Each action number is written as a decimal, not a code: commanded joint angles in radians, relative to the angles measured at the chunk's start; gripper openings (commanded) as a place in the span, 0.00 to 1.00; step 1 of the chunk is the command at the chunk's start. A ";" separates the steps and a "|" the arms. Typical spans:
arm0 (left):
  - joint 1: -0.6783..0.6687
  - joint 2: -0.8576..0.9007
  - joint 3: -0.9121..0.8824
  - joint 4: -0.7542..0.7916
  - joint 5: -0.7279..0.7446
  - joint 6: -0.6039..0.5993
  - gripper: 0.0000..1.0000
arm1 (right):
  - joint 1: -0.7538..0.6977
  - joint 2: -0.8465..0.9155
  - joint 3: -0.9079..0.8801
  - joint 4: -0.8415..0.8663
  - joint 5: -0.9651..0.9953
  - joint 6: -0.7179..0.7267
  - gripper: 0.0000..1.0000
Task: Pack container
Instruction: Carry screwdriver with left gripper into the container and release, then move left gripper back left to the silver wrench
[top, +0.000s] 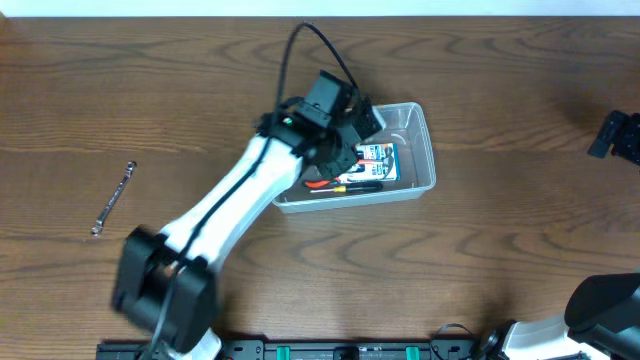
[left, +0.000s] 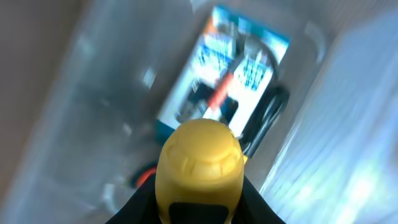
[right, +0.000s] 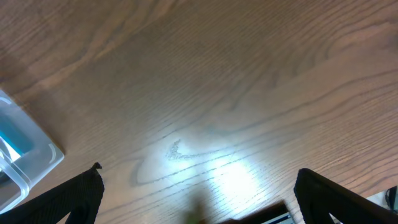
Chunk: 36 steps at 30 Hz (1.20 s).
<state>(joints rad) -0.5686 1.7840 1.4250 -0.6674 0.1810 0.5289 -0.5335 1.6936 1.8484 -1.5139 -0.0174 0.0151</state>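
Observation:
The clear container (top: 425, 150) sits at the table's middle. It holds a blue-and-white box (top: 377, 160), a red-handled tool (top: 325, 184) and a black tool (top: 365, 185). My left gripper (top: 348, 122) hangs over the container's left half. In the left wrist view the left gripper (left: 199, 202) is shut on a yellow rounded handle (left: 199, 158), above the container (left: 93, 93), the box (left: 242, 62), the red tool (left: 219, 93) and the black tool (left: 270, 115). My right gripper (top: 615, 135) is at the far right, open and empty (right: 199, 193); the container's corner (right: 25, 155) shows at its left.
A metal wrench (top: 113, 198) lies on the wooden table at the left, well apart from the container. The left arm stretches from the front left across to the container. The right arm's base is at the front right corner.

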 joint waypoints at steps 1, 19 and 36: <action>0.009 0.112 0.019 -0.022 -0.001 0.010 0.06 | 0.004 -0.003 -0.005 0.000 0.010 0.019 0.99; 0.010 0.182 0.019 -0.036 -0.002 0.012 0.83 | 0.004 -0.003 -0.005 0.007 0.010 0.033 0.99; 0.217 -0.388 0.020 -0.212 -0.257 -0.156 0.94 | 0.004 -0.003 -0.005 0.007 -0.003 0.037 0.99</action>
<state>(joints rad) -0.4633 1.4673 1.4281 -0.8341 0.0063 0.4835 -0.5335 1.6936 1.8484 -1.5063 -0.0181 0.0387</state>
